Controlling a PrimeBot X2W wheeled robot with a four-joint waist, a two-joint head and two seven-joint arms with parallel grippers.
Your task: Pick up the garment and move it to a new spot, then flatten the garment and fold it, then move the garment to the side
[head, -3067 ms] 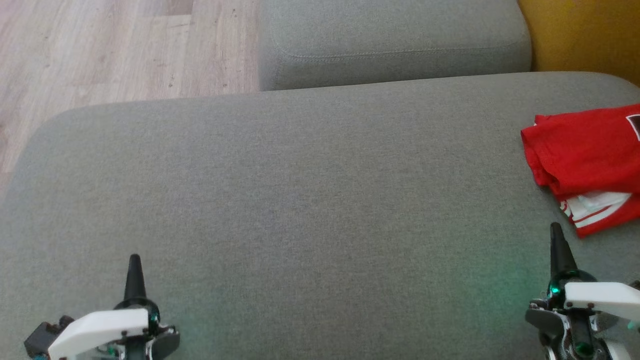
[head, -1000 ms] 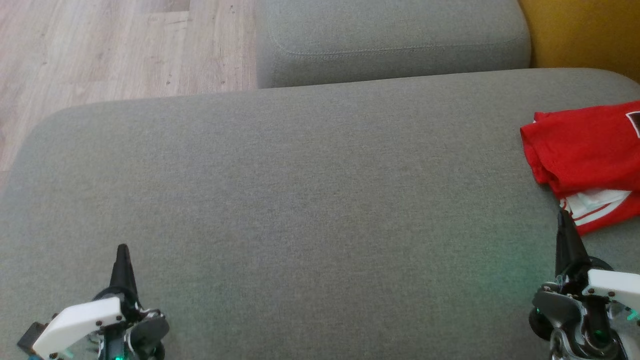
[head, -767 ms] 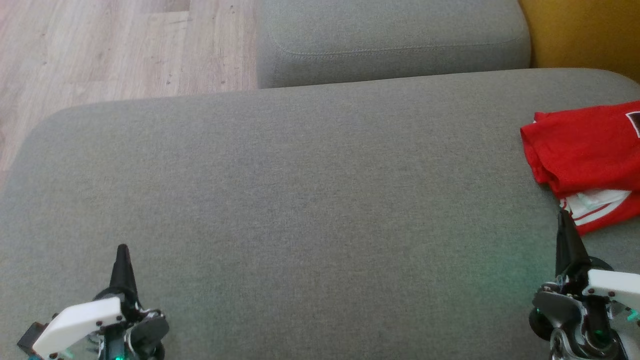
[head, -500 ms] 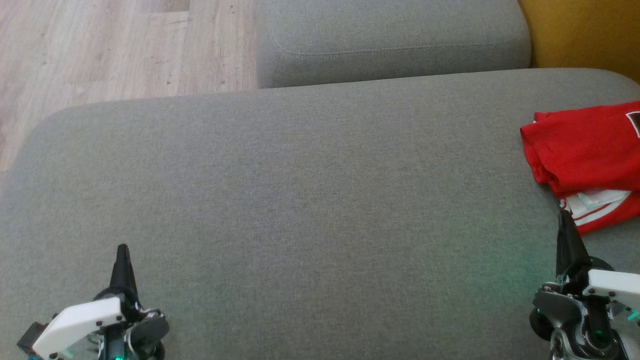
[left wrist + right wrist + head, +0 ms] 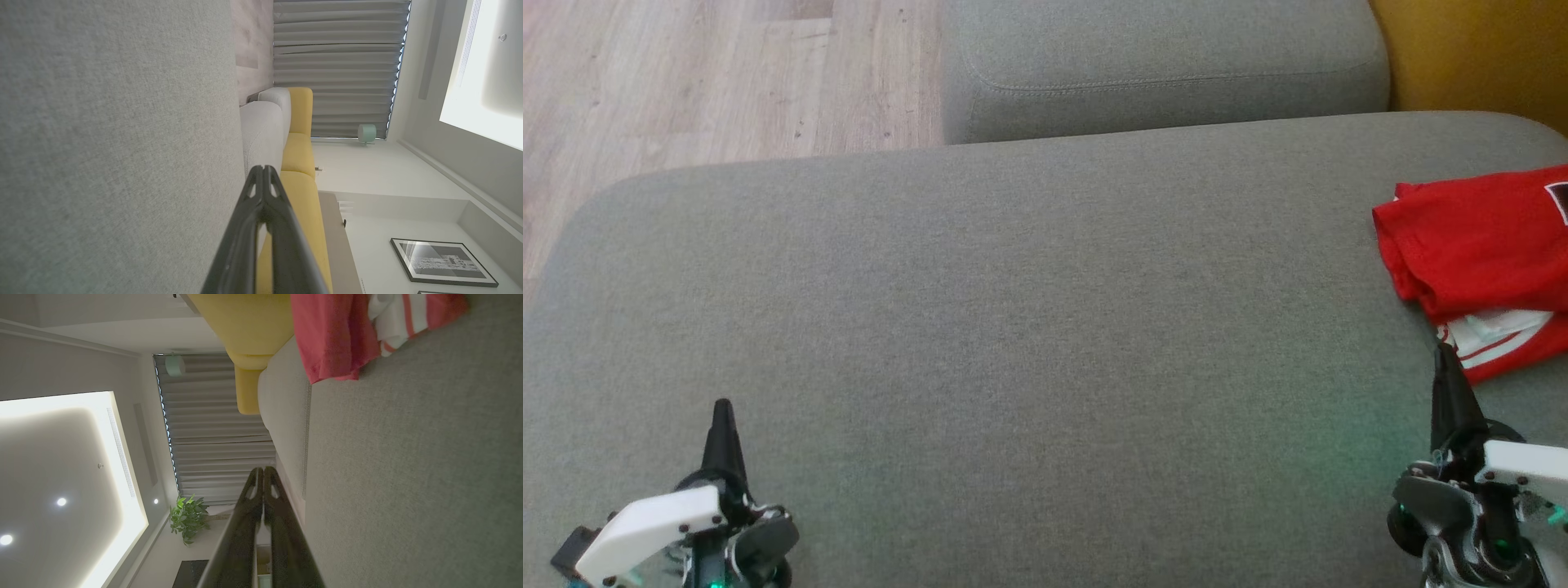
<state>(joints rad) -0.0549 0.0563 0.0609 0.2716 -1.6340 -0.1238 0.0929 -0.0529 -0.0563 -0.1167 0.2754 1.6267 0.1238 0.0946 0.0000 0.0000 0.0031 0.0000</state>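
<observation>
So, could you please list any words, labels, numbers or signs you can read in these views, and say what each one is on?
None can be read.
Red fabric garment: a dark printed patch at the head view's right edge, cut off, unreadable.
Black-framed wall picture: too blurred to tell any lettering.

Matt, coarse-woven cloth cushion (image 5: 1013, 286), smoother soft cloth garment (image 5: 1478, 237), matt wood-grain floor (image 5: 686, 82).

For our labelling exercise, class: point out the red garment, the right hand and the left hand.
red garment (image 5: 1478, 237), head view, top red fold
right hand (image 5: 1445, 362), head view, between fingertips
left hand (image 5: 721, 412), head view, between fingertips
</observation>
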